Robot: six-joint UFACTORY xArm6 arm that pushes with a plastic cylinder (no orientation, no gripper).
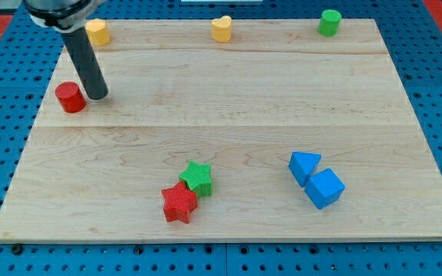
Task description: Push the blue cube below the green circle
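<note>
The blue cube [325, 188] lies at the view's lower right, touching a blue triangle block [304, 166] on its upper left. The green circle [329, 22] stands at the view's top right, near the board's far edge. My tip [97, 96] rests on the board at the view's left, right beside a red cylinder [70, 97]. The tip is far from the blue cube and from the green circle.
A yellow block [97, 31] sits at the top left and a yellow heart-like block [222, 29] at the top middle. A green star [197, 178] and a red star [179, 202] touch at the bottom middle. The wooden board [229, 100] lies on a blue pegboard.
</note>
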